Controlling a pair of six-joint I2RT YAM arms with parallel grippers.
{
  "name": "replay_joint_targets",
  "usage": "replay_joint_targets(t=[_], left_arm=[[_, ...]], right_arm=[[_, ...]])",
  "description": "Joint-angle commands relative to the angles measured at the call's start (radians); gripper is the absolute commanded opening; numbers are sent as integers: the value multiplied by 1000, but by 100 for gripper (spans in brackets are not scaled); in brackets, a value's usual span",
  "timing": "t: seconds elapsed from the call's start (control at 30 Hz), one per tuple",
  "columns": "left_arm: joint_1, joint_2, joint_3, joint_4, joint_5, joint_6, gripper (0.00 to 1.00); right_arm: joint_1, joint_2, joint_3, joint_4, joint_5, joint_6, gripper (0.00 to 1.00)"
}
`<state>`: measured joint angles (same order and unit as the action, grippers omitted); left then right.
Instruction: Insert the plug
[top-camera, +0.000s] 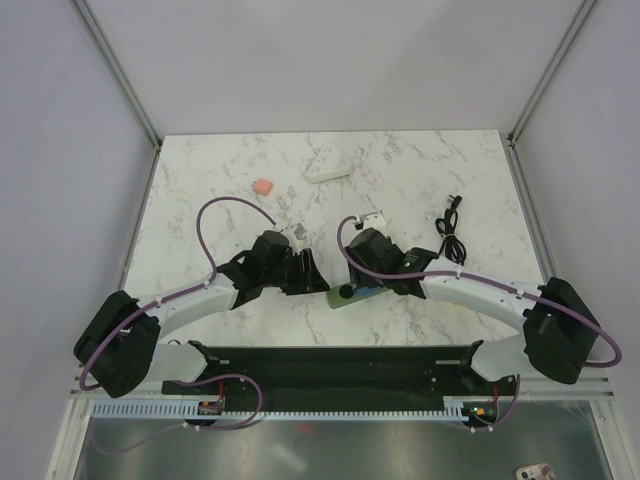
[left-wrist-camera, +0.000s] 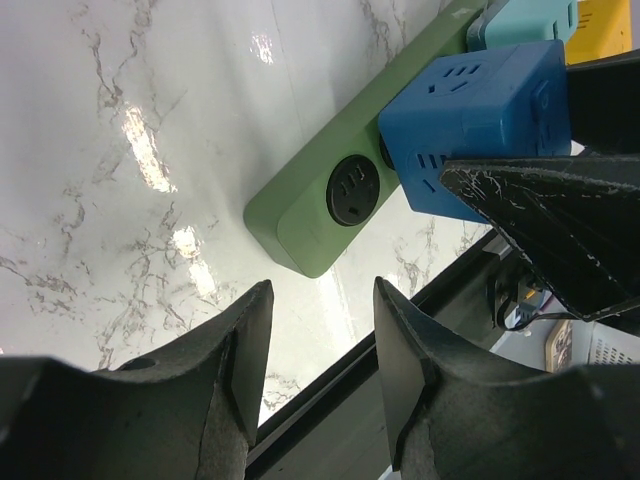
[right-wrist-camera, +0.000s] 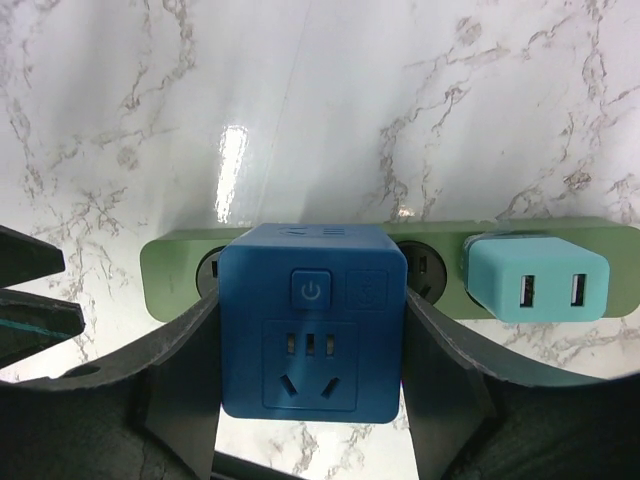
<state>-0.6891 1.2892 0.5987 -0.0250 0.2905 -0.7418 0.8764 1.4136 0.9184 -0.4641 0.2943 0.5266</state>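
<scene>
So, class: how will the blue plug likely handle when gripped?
The blue plug looks like rigid moulded plastic, so it probably won't flex. Its flat sides suit the right claw, though the smooth finish might slip. Boxy, so unlikely to roll.

Power symbol on button (right-wrist-camera: 311, 290) of plug (right-wrist-camera: 311, 345)

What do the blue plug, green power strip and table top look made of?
Blue plug: likely molded plastic, matte, with crisp slots. Green power strip: plastic too, smooth satin skin. Table top: glossy, grey-veined, mirrors the lamps; marble or a marble-print laminate, cannot tell.
</scene>
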Motion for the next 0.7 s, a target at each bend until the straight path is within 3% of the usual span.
replay_joint_targets(t=[0.0, 0.27, 0.67], left_arm=[[5, -10, 1, 4, -4, 35, 52], [5, -7, 13, -4, -10, 38, 52], [7, -50, 18, -49, -39, 44, 52]], right_arm=[[25, -4, -124, 40, 35, 21, 0], [87, -67, -320, 266, 137, 102, 0], [137, 117, -315, 315, 129, 136, 0]])
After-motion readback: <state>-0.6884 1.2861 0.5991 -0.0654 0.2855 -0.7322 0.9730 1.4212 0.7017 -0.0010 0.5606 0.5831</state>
